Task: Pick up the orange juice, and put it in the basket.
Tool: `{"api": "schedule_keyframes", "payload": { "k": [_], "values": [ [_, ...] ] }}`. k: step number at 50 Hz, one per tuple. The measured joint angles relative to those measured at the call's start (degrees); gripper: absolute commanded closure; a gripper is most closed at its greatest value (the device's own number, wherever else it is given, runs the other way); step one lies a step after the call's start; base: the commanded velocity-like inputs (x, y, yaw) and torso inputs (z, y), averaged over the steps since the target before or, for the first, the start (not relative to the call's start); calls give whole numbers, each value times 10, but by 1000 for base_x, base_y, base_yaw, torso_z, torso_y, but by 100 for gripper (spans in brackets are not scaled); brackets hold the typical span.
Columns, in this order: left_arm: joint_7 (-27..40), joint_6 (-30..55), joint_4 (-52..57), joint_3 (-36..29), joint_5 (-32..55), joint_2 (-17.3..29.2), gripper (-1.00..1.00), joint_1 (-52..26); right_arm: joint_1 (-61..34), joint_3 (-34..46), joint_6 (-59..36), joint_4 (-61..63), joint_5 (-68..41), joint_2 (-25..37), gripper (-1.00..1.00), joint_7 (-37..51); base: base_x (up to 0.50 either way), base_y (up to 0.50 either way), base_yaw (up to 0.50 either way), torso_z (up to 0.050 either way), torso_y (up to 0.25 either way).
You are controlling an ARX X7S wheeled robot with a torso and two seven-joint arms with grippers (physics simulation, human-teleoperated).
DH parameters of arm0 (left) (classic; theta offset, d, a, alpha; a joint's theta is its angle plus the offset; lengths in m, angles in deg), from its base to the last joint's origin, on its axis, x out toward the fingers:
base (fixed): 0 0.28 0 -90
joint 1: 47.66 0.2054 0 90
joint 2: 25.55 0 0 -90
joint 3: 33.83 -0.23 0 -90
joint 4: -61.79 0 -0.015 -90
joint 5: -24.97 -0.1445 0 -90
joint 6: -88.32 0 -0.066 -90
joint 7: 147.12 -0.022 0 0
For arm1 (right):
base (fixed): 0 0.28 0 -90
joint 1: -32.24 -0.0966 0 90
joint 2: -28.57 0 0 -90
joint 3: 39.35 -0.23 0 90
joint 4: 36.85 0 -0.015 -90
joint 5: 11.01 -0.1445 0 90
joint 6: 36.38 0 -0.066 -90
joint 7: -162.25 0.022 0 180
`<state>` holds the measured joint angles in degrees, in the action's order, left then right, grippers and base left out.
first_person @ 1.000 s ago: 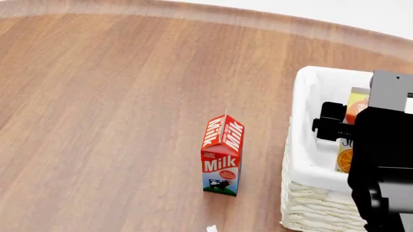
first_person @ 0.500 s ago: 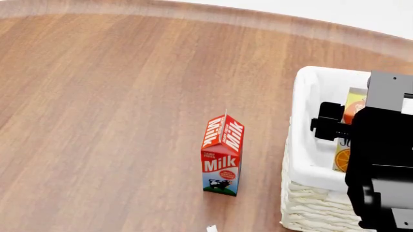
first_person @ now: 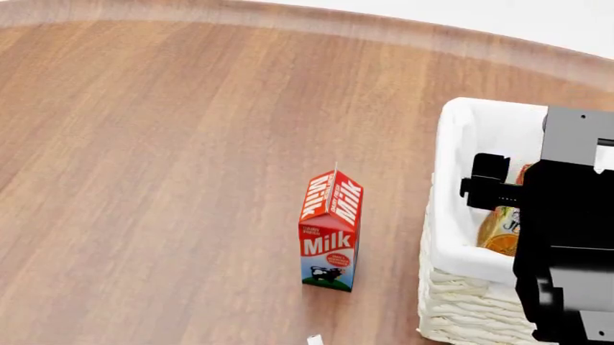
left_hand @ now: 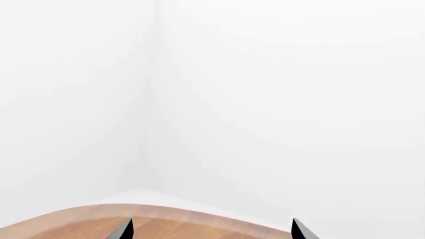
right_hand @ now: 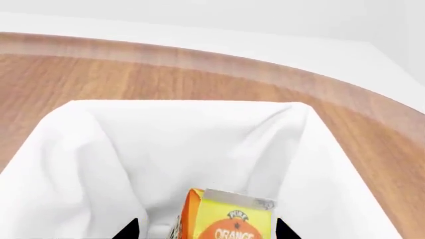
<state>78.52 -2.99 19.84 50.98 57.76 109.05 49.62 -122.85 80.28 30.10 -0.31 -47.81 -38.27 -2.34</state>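
Observation:
The orange juice, a yellow carton with an orange-slice picture, lies tilted inside the basket, low against its near wall. In the right wrist view the carton's orange top and "ORANGE" lettering show between my right gripper's two tips, with a gap on each side. The white cloth lining surrounds it. My right gripper hangs open over the basket. My left gripper is open and empty, facing a white wall and the table's edge; it is out of the head view.
A red-and-white Milk carton stands upright on the wooden table, left of the basket. A small white object lies at the near edge of the head view. My black right arm hides the basket's right part.
The orange juice has dropped lower into the basket and tipped from upright to tilted. My right arm has shifted slightly left.

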Motion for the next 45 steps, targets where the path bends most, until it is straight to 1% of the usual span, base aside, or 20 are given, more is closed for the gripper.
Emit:
{"api": "schedule_keyframes", "payload": {
  "k": [12, 22, 32, 45],
  "values": [
    [1, 1, 2, 0, 1, 0, -100, -1, 6, -3, -8, 17, -2, 5, -100, 3, 0, 0, 0, 0, 0],
    [2, 1, 6, 2, 3, 2, -100, 0, 14, -7, -28, 54, -10, 16, -100, 15, 0, 0, 0, 0, 0],
    [7, 1, 17, 9, 9, 7, -100, 3, 24, -14, -69, 130, -29, 39, -100, 40, 0, 0, 0, 0, 0],
    [15, 0, 41, 22, 21, 19, -100, 10, 38, -30, -135, 268, -66, 75, -100, 87, 0, 0, 0, 0, 0]
  ]
}}
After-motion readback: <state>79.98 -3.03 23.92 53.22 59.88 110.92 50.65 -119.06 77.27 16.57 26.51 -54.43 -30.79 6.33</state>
